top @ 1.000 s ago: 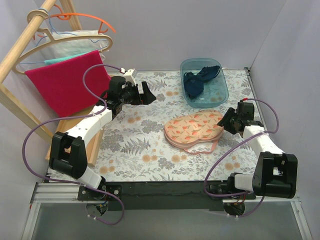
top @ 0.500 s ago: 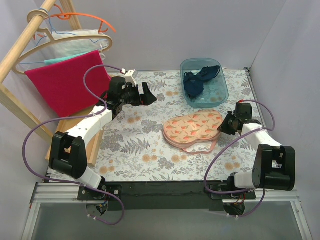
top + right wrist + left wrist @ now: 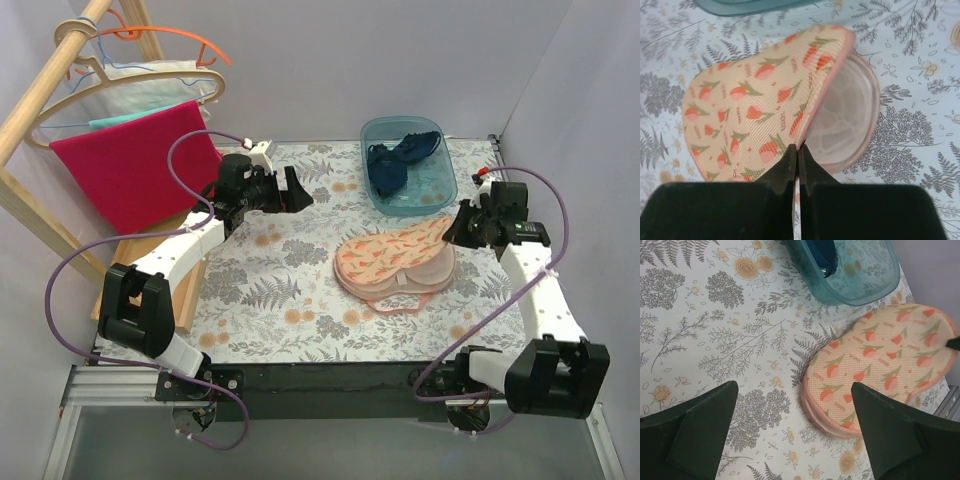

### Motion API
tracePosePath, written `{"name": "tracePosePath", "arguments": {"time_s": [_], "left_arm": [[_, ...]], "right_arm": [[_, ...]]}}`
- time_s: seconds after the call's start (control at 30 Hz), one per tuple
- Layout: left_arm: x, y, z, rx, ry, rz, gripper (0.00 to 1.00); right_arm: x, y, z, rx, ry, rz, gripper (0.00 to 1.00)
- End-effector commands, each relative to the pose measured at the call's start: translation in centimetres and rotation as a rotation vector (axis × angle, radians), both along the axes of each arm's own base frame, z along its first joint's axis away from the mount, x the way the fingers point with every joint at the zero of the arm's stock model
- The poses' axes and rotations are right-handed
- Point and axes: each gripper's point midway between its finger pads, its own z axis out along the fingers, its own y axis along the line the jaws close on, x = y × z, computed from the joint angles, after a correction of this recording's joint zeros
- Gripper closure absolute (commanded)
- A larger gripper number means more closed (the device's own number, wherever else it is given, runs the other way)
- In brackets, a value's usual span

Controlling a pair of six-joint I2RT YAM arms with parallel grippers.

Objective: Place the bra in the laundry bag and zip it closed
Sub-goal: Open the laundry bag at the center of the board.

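Two arms show in the top view. The left claw (image 3: 303, 190) hangs over the back-left of the floral bench (image 3: 270, 300) with its jaws spread wide and nothing between them, well apart from the laundry bag (image 3: 395, 265). The bag lies right of centre on the bench, just in front of the teal tub (image 3: 442, 190). The right claw (image 3: 452, 228) is pinched tight on the right end of the bag's upper flap. That flap is tilted up off the lower half, so the bag gapes on that side. The bra (image 3: 393, 160) is a dark navy heap inside the tub, not in the bag. A red towel (image 3: 130, 175) hangs on the wooden rack (image 3: 40, 100) at the left. In the left wrist view, the left claw (image 3: 794, 387) has its dark fingers (image 3: 695, 435) at the two lower corners, far apart, with bare bench (image 3: 715, 330) between them. The laundry bag (image 3: 875, 365) sits right of centre with its tulip print facing up. The tub (image 3: 860, 285) is at the top, with a dark sliver of bra (image 3: 822, 252) inside it. In the right wrist view, the right claw (image 3: 797, 155) has its fingertips (image 3: 790, 165) squeezed together on the pink edge of the laundry bag (image 3: 750, 100). The printed flap stands up on the left, and the pale mesh lining is exposed on the right. The tub (image 3: 750, 5) rim runs along the top edge.
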Motion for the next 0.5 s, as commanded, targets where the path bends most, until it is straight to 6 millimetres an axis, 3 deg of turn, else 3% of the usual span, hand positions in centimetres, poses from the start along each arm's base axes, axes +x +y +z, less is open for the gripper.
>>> {"name": "tracePosePath", "arguments": {"time_s": [0.0,0.17,0.47], "left_arm": [[-0.7,0.1,1.8,-0.004,-0.039,-0.033,0.02],[-1.1,-0.4,2.2,-0.018,-0.039,-0.068,0.02],[-2.1,-1.4,2.7,-0.055,-0.031,-0.146,0.02]], "right_arm": [[-3.5,1.2,4.9,-0.025,-0.071,0.179,0.98],[-5.1,4.6,8.2,0.112,-0.166,0.361,0.99],[-5.4,10.7,6.9,0.294,-0.168,0.592,0.99]]}}
